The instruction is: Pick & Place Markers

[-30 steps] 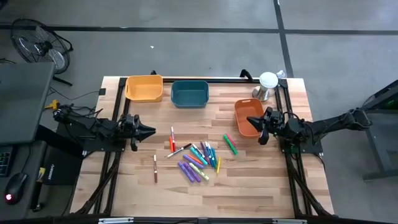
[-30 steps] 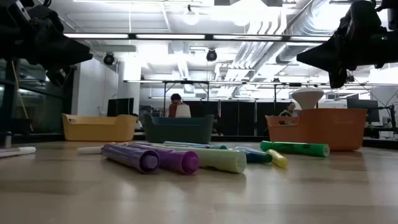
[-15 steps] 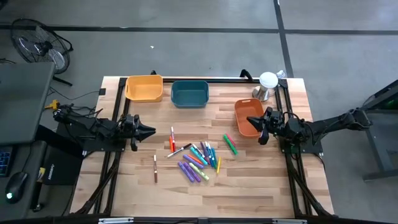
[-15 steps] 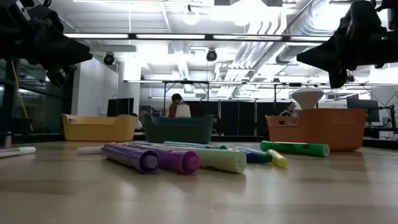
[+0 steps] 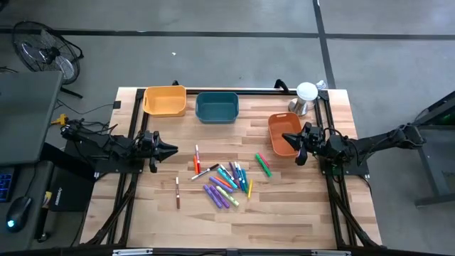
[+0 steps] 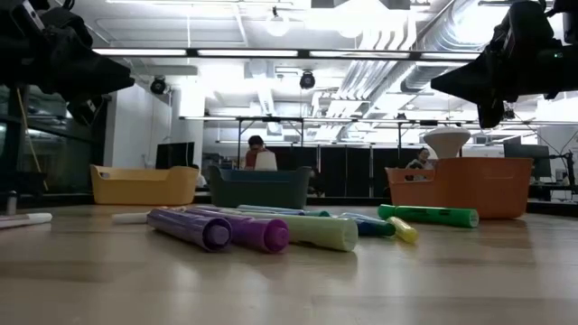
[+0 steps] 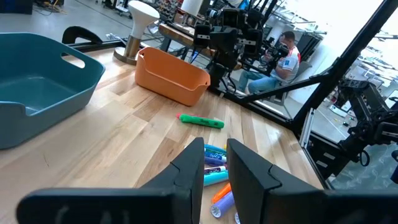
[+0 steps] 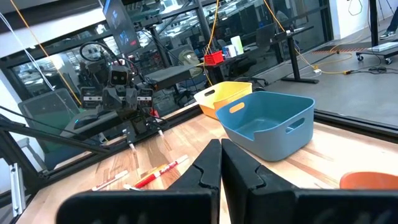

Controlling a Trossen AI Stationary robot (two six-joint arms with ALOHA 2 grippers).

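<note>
Several markers (image 5: 227,181) lie flat in a loose heap at the table's middle: purple, blue, teal, orange and yellow ones. A green marker (image 5: 263,165) lies to the heap's right, a red one (image 5: 197,160) and a brown one (image 5: 178,192) to its left. The purple markers (image 6: 217,229) are nearest in the low view. My left gripper (image 5: 174,150) hangs level above the table's left side, pointing at the heap, its fingers a little apart with nothing between them (image 7: 213,146). My right gripper (image 5: 285,136) hangs level over the orange bin (image 5: 279,142), shut (image 8: 219,144).
A yellow bin (image 5: 165,100) and a teal bin (image 5: 217,107) stand along the far edge. A white, funnel-shaped thing (image 5: 306,97) stands at the far right corner. Bare wood lies near the front edge (image 5: 234,227). People sit in the room beyond (image 7: 286,53).
</note>
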